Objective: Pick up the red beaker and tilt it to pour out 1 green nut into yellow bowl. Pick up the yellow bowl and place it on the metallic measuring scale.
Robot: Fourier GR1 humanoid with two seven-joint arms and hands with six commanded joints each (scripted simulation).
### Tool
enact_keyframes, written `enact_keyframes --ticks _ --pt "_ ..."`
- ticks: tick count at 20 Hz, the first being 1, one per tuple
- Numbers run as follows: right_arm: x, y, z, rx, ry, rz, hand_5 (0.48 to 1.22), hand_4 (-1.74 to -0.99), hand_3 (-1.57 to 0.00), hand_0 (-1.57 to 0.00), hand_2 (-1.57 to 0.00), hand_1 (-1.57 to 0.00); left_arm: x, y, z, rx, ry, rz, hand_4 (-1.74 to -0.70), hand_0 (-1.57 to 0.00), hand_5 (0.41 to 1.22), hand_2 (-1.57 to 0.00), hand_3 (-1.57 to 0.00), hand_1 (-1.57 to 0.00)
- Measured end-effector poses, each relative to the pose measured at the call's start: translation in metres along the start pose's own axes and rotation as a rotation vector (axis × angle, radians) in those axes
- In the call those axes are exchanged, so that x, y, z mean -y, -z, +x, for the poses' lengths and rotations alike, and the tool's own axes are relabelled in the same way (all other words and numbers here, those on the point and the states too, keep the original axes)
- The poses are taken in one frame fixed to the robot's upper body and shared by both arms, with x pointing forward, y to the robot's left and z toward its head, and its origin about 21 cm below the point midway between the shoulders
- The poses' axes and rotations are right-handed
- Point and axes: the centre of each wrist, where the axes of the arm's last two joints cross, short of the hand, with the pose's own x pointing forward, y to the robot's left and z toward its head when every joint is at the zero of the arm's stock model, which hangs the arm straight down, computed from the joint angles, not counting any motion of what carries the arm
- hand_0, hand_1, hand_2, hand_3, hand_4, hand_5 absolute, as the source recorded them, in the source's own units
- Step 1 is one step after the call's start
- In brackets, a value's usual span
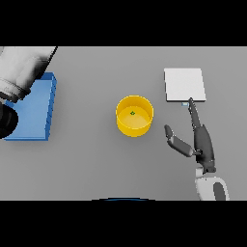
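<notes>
The yellow bowl (134, 116) stands upright at the table's middle, with one small green nut (133, 114) lying inside it. The metallic measuring scale (185, 84), a pale square plate, lies at the right rear. My right hand (202, 142) is open between them, to the right of the bowl and not touching it; its fingers point toward the scale's near edge and the thumb is spread toward the bowl. My left arm (21, 72) fills the upper left corner over the blue tray; its hand is hidden. No red beaker shows.
A blue tray (36, 108) lies at the left edge, partly covered by my left arm.
</notes>
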Motion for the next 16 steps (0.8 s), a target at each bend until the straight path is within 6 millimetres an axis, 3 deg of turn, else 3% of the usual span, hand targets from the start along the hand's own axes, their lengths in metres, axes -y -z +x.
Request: enact_keyframes --ticks 3,6,10,12,16 --pt "0.000 0.006 -0.002 0.006 0.031 0.003 0.623 -1.110 0.00 0.00 0.00 0.00 0.022 -0.009 -0.057 -0.182 -0.346 0.006 -1.74 -1.57 1.221 -1.57 -1.43 -1.57" --pt "0.003 0.008 0.000 0.030 0.104 0.020 0.631 -1.081 0.00 0.00 0.00 0.00 0.072 -0.027 -0.108 -0.336 -0.642 0.002 -1.74 -1.57 1.221 -1.57 -1.50 -1.57" --pt "0.002 0.006 -0.003 0.028 0.104 0.053 0.657 -1.141 0.00 0.00 0.00 0.00 0.145 -0.051 -0.133 -0.581 -0.870 -0.018 -1.74 -1.57 1.221 -1.57 -1.54 -1.57" --pt "0.003 0.006 -0.001 0.031 0.114 0.065 0.666 -1.157 0.00 0.00 0.00 0.00 0.174 -0.062 -0.136 -0.704 -0.971 -0.044 -1.74 -1.57 1.221 -1.57 -1.55 -1.57" --pt "0.002 0.007 -0.004 0.035 0.087 0.069 0.696 -1.188 0.00 0.00 0.00 0.00 0.210 -0.080 -0.132 -0.828 -1.137 -0.051 -1.74 -1.57 1.221 -1.57 -1.46 -1.57"
